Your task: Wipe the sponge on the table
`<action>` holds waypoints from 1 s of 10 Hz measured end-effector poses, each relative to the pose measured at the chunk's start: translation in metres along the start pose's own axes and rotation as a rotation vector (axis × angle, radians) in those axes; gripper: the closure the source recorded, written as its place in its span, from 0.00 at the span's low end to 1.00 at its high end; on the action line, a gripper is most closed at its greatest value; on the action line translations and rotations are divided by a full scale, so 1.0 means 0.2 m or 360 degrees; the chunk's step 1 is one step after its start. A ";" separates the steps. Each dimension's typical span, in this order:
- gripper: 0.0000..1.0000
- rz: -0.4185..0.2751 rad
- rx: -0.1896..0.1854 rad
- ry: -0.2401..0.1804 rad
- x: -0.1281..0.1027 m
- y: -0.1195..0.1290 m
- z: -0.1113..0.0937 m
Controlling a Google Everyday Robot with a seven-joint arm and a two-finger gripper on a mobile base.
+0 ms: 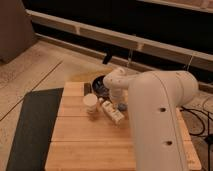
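Bamboo table [75, 145] is carrying the sponge [121, 106] at frame centre, beside the white bottle [112, 111]; the claw [119, 98], pressed together, is holding it against the table, leaving wiping progress impossible to judge.

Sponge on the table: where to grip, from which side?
Probably pinch the sponge across its middle, coming straight down. It lies flat and low on the table, so there is no side to hook, and the white bottle crowds it. The hand, shut on the sponge, is moving it over the table, largely hidden by the arm.
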 end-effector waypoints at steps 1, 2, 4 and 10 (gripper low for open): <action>0.98 0.0045 0.0036 0.0059 0.07 -0.07 0.02; 0.98 0.0087 0.0093 0.0129 0.14 -0.16 0.05; 0.98 0.0152 0.0206 0.0229 0.19 -0.30 0.09; 0.98 0.0086 0.0327 0.0013 -0.24 -0.32 -0.02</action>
